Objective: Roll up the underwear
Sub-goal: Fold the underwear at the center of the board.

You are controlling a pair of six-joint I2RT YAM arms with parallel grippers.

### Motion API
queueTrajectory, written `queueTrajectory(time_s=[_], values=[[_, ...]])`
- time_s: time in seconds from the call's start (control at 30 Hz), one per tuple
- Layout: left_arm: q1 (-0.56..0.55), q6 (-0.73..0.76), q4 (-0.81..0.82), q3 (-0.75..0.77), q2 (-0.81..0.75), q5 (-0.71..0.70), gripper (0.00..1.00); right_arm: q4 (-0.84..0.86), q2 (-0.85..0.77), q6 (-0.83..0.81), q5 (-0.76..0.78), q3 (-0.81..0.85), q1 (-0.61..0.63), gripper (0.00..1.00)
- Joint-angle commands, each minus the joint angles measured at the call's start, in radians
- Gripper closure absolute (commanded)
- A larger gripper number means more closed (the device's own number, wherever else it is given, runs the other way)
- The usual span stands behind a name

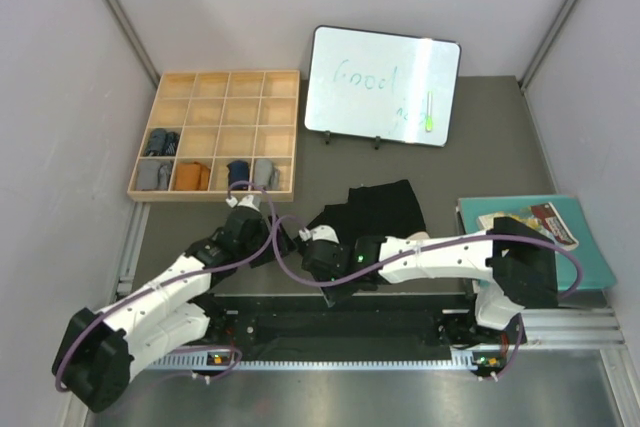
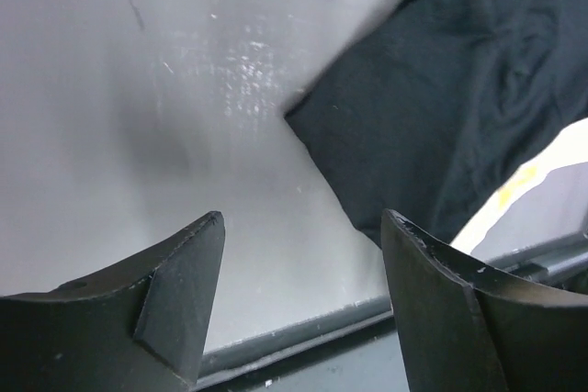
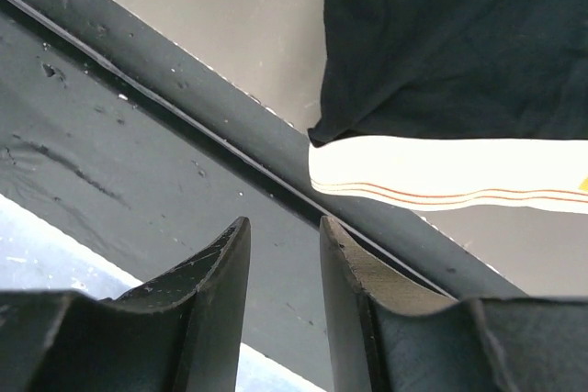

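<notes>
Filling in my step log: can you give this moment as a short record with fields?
briefs: black, cream waistband, lying unrolled
left end effector: open, empty, beside the briefs
right end effector: narrowly open, empty, near the waistband
tray: wooden, rolled cloths in near cells

You have bare table (image 1: 480, 157) open right of the black underwear (image 1: 380, 207), wooden compartment tray (image 1: 213, 75) blocking your far left, whiteboard (image 1: 382, 85) standing behind, teal box (image 1: 590, 257) crowding the right edge.
</notes>
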Motion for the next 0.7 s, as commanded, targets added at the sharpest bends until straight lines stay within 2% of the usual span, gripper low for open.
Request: queueTrajectory(time_s=[0.0, 0.33, 0.67], values=[[-0.009, -0.037, 0.112, -0.004, 0.071, -0.061, 0.28, 0.048, 0.009, 0.035, 0.029, 0.007, 0.033, 0.64], [-0.017, -0.050, 0.204, 0.020, 0.234, -0.066, 0.34, -0.002, 0.078, 0.053, 0.113, 0.031, 0.068, 0.59], [-0.018, -0.058, 0.232, 0.020, 0.307, -0.051, 0.41, -0.035, 0.142, 0.079, 0.244, 0.059, 0.091, 0.64]])
